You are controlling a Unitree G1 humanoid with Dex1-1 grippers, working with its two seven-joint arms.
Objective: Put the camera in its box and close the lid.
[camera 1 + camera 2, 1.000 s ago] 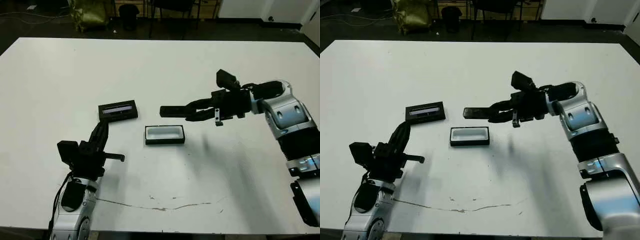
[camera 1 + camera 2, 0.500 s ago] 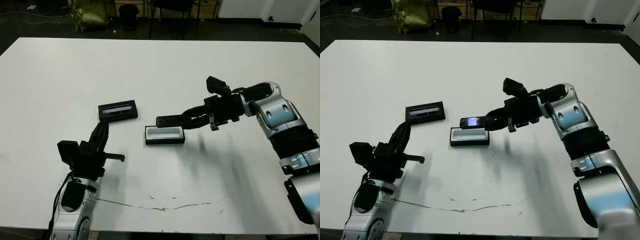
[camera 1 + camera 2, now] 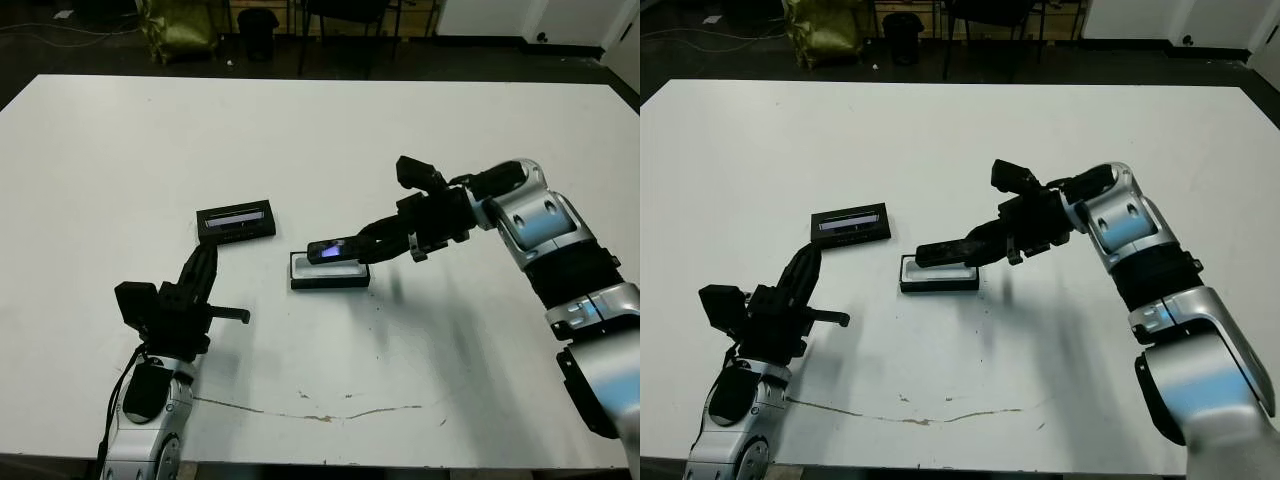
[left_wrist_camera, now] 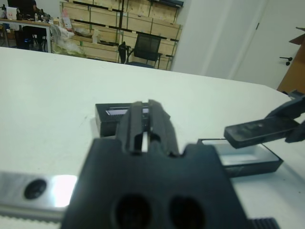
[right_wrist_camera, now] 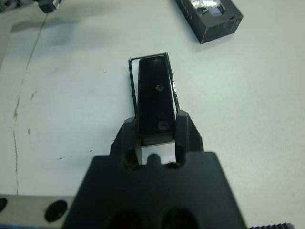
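Observation:
The slim black camera [image 3: 335,250] hangs tilted just over the box [image 3: 330,283], a shallow black tray with a white lining at the table's middle. My right gripper [image 3: 368,244] is shut on the camera's right end. The right wrist view shows the camera [image 5: 156,100] lined up lengthwise over the box's rim [image 5: 132,81], between my fingers [image 5: 187,131]. The lid [image 3: 236,221], flat and black with a pale strip, lies to the left of the box. My left gripper [image 3: 206,252] rests shut and holding nothing, just in front of the lid.
A thin dark crack line [image 3: 320,412] runs across the table near its front edge. A chair [image 4: 144,46] and shelves stand beyond the table's far side. Bare white table surrounds the box and lid.
My right gripper has carried the camera left and down, from beside the box to right over it, and the camera now tilts. The left arm has not moved.

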